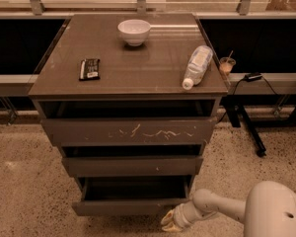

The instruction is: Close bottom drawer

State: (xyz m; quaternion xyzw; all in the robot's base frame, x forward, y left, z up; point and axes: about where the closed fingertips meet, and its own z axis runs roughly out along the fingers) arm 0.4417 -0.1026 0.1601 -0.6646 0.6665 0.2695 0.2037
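Camera view – looking down on a dark grey-brown cabinet (213, 113) with 3 drawers, standing on a speckled floor (24, 181).

Worktop (138, 83):
- white bowl (134, 31), upright, near the back edge
- dark snack bar (90, 68), flat, toward the left side
- clear plastic bottle (197, 66), lying on its side at the right, cap toward the front edge
- the 3 items are well apart from one another

Drawers, top to bottom:
- top drawer (89, 131): the widest, with pale scratches across the front
- middle drawer (133, 165): narrower, with a dark gap above its front
- bottom drawer (123, 207): the narrowest, with a plain front and no handle. It is pulled out, and its shallow box is open to view and dark inside.

Hand (171, 222): low in the frame, near floor level, just beside the lower right corner of the bottom drawer's front panel. I cannot tell whether it touches the panel, but it is partly open. The pale arm (222, 207) runs from it to the right, into a rounded white body (274, 211) at the frame's corner.

Right of the cabinet, a ledge (281, 78) carries a small cup (227, 64) with a stick in it and a black cable (259, 77). The cup is just beside the worktop's right edge.
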